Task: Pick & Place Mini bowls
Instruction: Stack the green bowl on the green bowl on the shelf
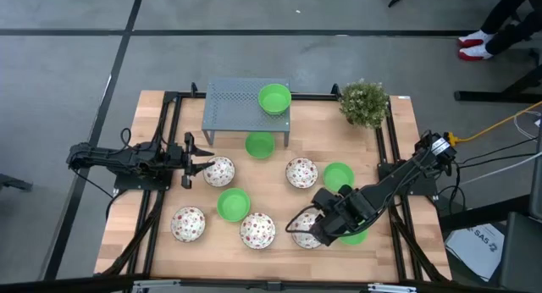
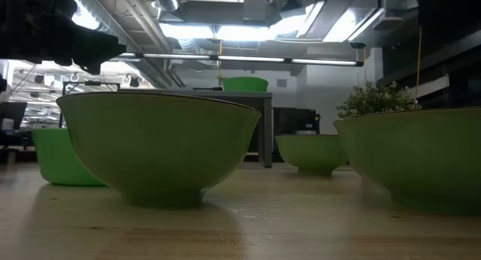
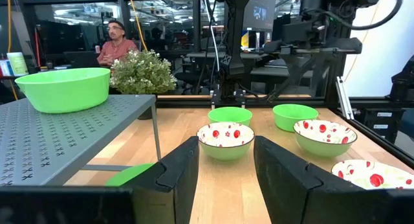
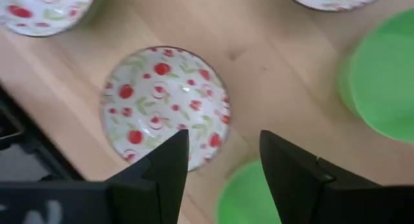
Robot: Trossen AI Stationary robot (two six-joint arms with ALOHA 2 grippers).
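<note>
Nearest the low camera stands a speckled bowl (image 2: 158, 143), rim up on the wooden table (image 1: 279, 242). We see the right gripper (image 4: 223, 162) poised directly above a speckled bowl (image 4: 166, 104) near the table's front right edge, its jaws apart and empty, one finger over the near rim. The left gripper (image 3: 223, 169), jaws likewise apart, waits at the left, facing another speckled bowl (image 3: 225, 140). The remaining mini bowls lie scattered over the table; one green bowl (image 1: 274, 98) sits on the grey shelf (image 1: 233, 102), a second beneath it. We judge these bowls light, rigid and smooth-glazed, hence slippery and possibly breakable. The rim, pinched with one finger inside and one outside, offers the best hold.
</note>
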